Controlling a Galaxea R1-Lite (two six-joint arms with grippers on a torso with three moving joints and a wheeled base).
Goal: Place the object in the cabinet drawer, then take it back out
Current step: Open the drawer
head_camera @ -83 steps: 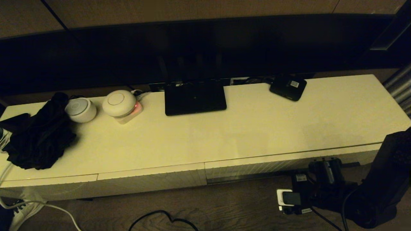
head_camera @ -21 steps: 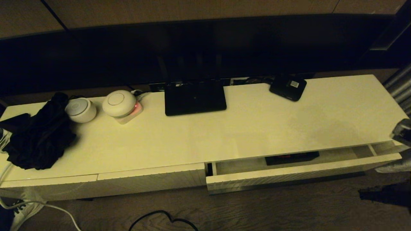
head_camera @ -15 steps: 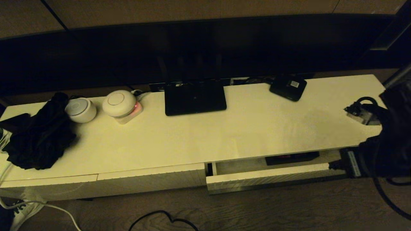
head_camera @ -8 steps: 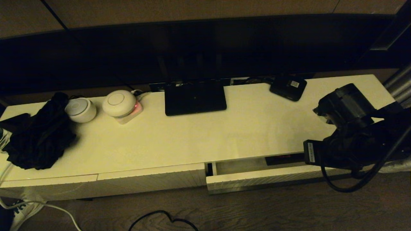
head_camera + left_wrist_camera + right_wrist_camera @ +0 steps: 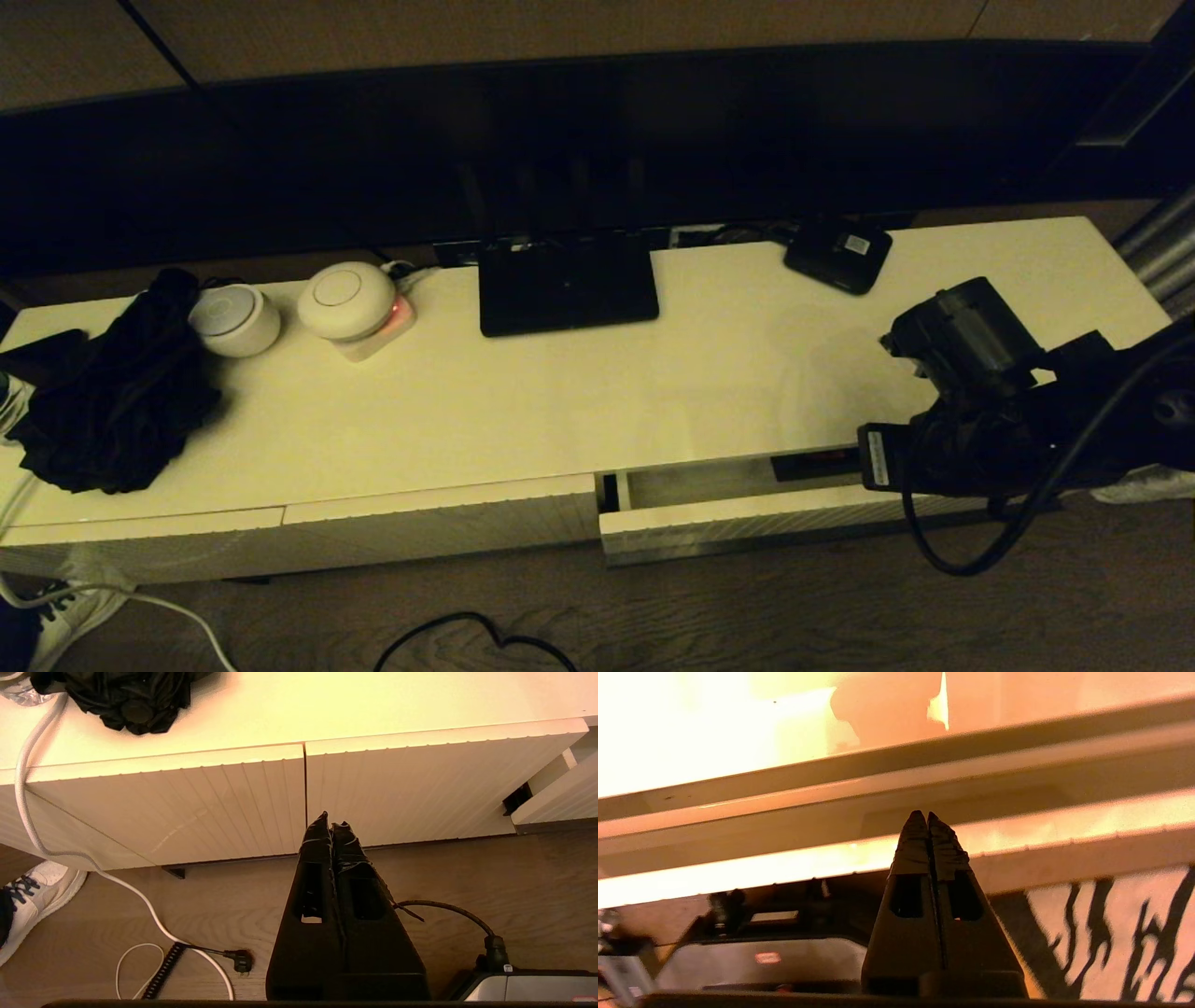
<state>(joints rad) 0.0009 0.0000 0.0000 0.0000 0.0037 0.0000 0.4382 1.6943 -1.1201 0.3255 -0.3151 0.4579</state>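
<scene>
The cabinet drawer (image 5: 775, 523) stands partly pulled out at the cabinet's right half, its ribbed front facing the floor side. Inside it lies the black organiser box (image 5: 812, 461) with a bit of red showing; my right arm (image 5: 971, 373) covers its right end. In the head view that arm hangs over the drawer's right part and hides its own fingers. In the right wrist view my right gripper (image 5: 928, 814) is shut on nothing, its tips just past the drawer front's top edge (image 5: 1087, 826). My left gripper (image 5: 331, 820) is shut and parked low before the closed ribbed fronts (image 5: 233, 802).
On the cabinet top (image 5: 560, 392) lie a flat black router (image 5: 568, 285), a small black device with a white label (image 5: 837, 254), two white round devices (image 5: 347, 299), and a black cloth (image 5: 112, 392). Cables (image 5: 476, 635) and a white shoe (image 5: 32, 896) are on the floor.
The drawer, shut 5.5 s ago, now stands pulled out with the box inside. Over the last second my right arm moved slightly left over the drawer.
</scene>
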